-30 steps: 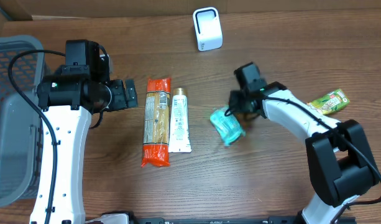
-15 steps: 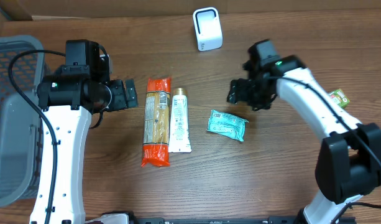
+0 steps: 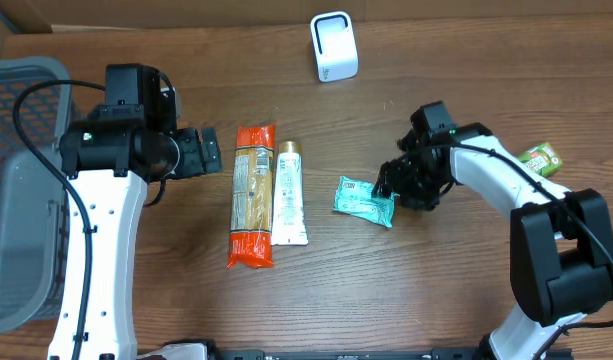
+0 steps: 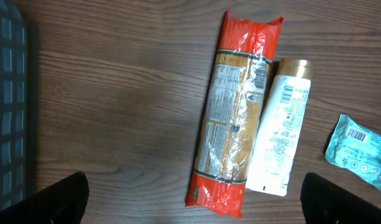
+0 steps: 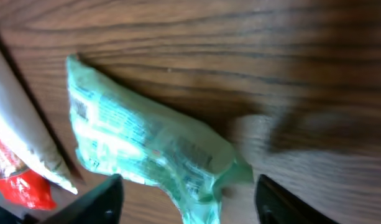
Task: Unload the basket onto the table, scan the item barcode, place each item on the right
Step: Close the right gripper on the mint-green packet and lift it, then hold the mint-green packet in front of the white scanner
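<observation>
Teal packet [image 3: 365, 199] lies flat on the wooden tabletop [image 3: 186, 300], just right of the white tube [image 3: 289, 193] with a gap between them, and well apart from the white scanner [image 3: 334, 46] at the far edge. It's slightly tilted. A barcode [image 4: 358, 135] shows on its top face in the left wrist view, near the end closest to the tube.

Right tool [image 3: 389, 187] is down low at the packet's right end. In the right wrist view the fingers [image 5: 103, 199] stand spread with the crumpled end of the packet between them. No pinch visible; I can't tell if either finger touches the wrapper.

Left tool [image 3: 211, 152] is spread wide, holding nothing, hovering left of the orange pasta pack [image 3: 253, 195].

The pasta pack and tube lie side by side lengthwise, touching or nearly so, the tube's gold cap pointing toward the far edge.

Grey mesh basket [image 3: 26, 180] sits at the left edge. A green pouch [image 3: 538, 159] lies at the right, partly hidden by the right arm.
</observation>
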Tool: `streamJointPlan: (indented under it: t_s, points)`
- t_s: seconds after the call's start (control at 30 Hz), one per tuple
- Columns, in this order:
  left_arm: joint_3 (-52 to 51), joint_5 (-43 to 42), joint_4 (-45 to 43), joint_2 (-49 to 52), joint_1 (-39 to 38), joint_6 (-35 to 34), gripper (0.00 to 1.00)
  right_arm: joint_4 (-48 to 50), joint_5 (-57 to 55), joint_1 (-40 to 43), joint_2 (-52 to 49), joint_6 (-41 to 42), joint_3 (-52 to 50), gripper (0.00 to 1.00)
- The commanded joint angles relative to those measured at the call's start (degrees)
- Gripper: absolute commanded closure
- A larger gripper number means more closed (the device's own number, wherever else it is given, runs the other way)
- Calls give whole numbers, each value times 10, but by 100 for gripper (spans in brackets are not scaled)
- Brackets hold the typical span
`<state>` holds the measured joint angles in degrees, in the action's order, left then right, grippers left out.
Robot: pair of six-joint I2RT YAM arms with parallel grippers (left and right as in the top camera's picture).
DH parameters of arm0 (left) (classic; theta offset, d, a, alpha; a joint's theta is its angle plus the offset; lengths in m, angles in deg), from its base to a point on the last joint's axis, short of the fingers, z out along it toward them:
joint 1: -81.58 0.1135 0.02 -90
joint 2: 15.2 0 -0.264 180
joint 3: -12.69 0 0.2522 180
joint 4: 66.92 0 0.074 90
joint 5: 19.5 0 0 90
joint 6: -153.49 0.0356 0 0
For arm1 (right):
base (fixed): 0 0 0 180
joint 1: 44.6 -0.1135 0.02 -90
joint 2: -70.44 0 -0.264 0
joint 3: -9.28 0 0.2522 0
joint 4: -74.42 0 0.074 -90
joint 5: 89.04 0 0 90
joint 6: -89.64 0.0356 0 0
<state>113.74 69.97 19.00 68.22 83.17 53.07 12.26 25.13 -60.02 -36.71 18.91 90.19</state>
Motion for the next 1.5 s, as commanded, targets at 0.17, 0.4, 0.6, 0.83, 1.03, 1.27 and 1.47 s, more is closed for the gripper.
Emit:
streamJointPlan:
  t_s: [0.17,0.4,0.6,0.83,1.03,1.27,1.47]
  points:
    - [-4,7,-1,-3,-1,-5,0,136,34,-6,7,74,-81,54]
    - [-4,8,-1,-3,-1,-5,0,224,34,-14,7,112,-130,85]
    - [-4,7,-1,-3,-1,-5,0,224,71,-9,8,87,-129,96]
    - [-4,7,-1,-3,-1,-5,0,143,181,32,73,-49,-78,96]
    - [-4,7,-1,-3,-1,-5,1,64,130,31,192,-107,-40,96]
    - [-4,8,-1,-3,-1,-5,0,51,93,22,299,-110,-17,96]
    - [-4,7,-1,-3,-1,-5,0,39,81,19,362,-110,-14,96]
